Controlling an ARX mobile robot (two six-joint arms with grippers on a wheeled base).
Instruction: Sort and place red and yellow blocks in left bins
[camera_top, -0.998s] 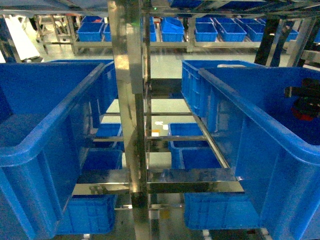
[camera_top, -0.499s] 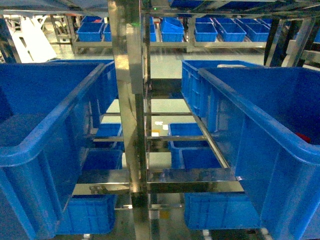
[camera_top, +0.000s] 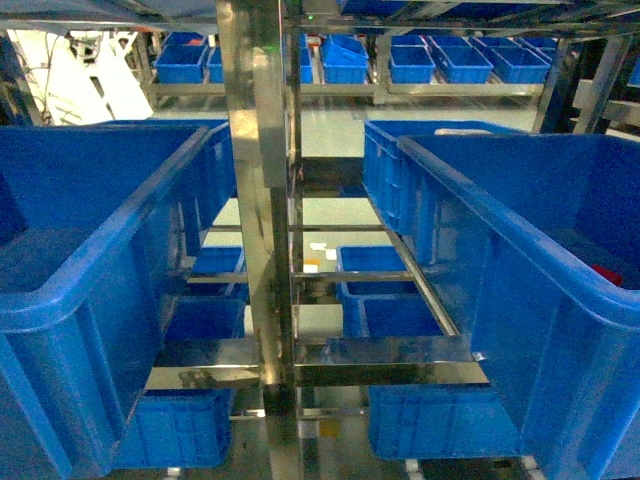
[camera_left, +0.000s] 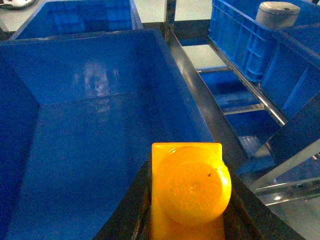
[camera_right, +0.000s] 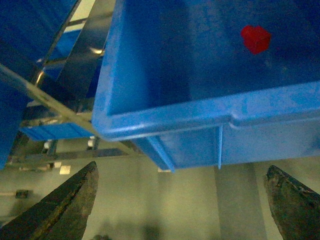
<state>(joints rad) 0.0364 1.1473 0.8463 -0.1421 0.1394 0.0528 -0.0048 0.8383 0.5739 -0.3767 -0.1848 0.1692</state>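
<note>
A yellow block (camera_left: 192, 190) with a round stud on its face fills the bottom of the left wrist view. My left gripper (camera_left: 187, 172) is shut on it, a black finger on each side. It hangs over the right wall of the left bin (camera_left: 90, 145), a big blue tub whose visible floor is bare. A red block (camera_right: 256, 39) lies on the floor of the right blue bin (camera_right: 165, 115); in the head view it is a red sliver (camera_top: 607, 272). My right gripper (camera_right: 181, 169) is open below that bin's outer rim, over the floor. The head view shows neither gripper.
A steel rack post (camera_top: 255, 240) stands between the left bin (camera_top: 90, 270) and the right bin (camera_top: 520, 250). Steel rails and more blue bins (camera_top: 385, 300) sit on lower shelves. Rows of blue bins (camera_top: 345, 60) line the far wall.
My right gripper, seen a second ago at the right edge of the head view inside the right bin, has drawn out of that view. The red block stays in the bin.
</note>
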